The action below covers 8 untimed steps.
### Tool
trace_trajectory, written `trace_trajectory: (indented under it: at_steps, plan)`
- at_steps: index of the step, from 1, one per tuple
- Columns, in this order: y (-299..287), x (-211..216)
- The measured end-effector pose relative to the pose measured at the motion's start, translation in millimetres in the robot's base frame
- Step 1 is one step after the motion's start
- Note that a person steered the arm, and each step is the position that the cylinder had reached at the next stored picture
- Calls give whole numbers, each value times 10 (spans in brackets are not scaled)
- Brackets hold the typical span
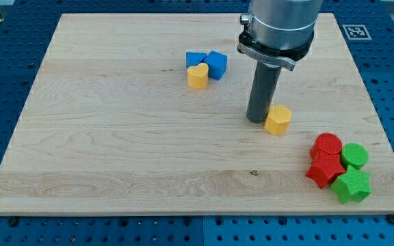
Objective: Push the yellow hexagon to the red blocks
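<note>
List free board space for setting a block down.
Free: the view's left half, left of the yellow heart and blue blocks. Crowded: bottom right, around red blocks and green blocks; my tip touches the yellow hexagon.

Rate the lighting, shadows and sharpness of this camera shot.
Camera view: even, soft light, no glare on the wooden board; only faint shadows under my tip and the yellow hexagon touching its right; red blocks sharp; no visible blur; the arm's upper part is cropped at the view's top.

Yellow hexagon [278,119] up-left of clustered red blocks [326,160].
</note>
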<state>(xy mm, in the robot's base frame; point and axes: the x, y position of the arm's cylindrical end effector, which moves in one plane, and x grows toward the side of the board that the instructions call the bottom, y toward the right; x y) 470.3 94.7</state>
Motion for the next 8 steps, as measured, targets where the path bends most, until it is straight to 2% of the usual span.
trace_trajectory:
  at_steps: [2, 8]
  plan:
    - [249, -287]
    - [490, -97]
